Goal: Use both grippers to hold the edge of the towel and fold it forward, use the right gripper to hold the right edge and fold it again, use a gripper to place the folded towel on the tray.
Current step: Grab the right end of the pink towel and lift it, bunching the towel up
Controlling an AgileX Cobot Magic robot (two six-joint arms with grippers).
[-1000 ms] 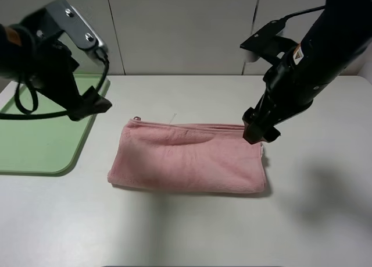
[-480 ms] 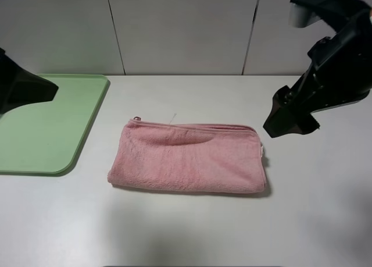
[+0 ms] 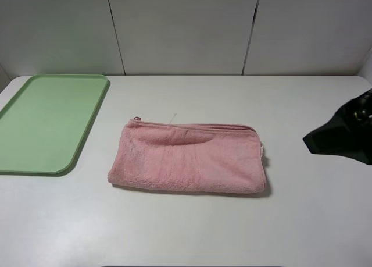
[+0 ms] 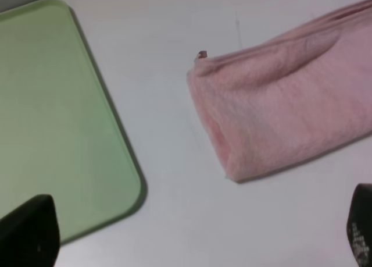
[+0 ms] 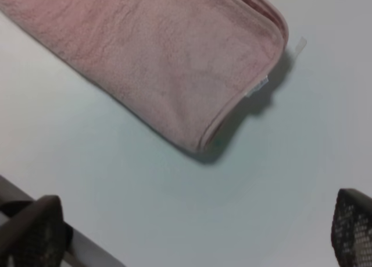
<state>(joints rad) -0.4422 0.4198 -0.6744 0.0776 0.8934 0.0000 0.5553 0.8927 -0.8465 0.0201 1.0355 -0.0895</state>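
The pink towel (image 3: 189,158) lies folded in half as a long band in the middle of the table, its hemmed edges (image 3: 192,126) together on the far side. Its corner loop (image 3: 137,119) sits at the far left and its white tag (image 3: 263,152) at the right end. The pale green tray (image 3: 35,121) lies at the far left, with nothing on it. My left gripper (image 4: 195,235) is open above the table between tray (image 4: 52,116) and towel (image 4: 279,104). My right gripper (image 5: 195,229) is open, off the towel's right end (image 5: 174,63). Neither holds anything.
Only a black part of my right arm (image 3: 344,140) shows at the right edge of the high view; my left arm is out of that view. A grey panelled wall (image 3: 186,28) stands behind the white table (image 3: 186,226).
Both arms have drawn back from the towel: the left arm left the high view to the left, the right one moved to its right edge. The towel has not moved.
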